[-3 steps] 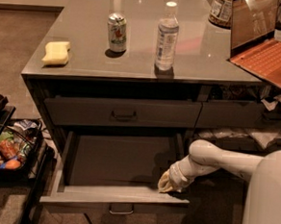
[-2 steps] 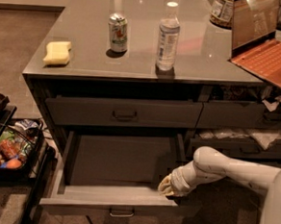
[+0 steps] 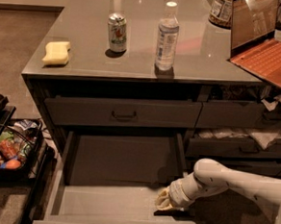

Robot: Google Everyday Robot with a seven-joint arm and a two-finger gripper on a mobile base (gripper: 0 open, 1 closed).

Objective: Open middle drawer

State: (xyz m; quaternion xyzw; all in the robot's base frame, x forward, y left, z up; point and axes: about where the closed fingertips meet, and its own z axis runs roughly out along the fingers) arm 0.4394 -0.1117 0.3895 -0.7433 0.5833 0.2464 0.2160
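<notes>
Under grey countertop [image 3: 88, 38], hand [image 3: 166, 202] at pulled-out middle drawer [image 3: 110, 203].

A yellow sponge [image 3: 56, 52], a can [image 3: 117, 32], a clear bottle [image 3: 167, 37] and an orange laptop [image 3: 270, 54] sit on the countertop [image 3: 89, 14]; a food basket [image 3: 11, 172] stands below left.
</notes>
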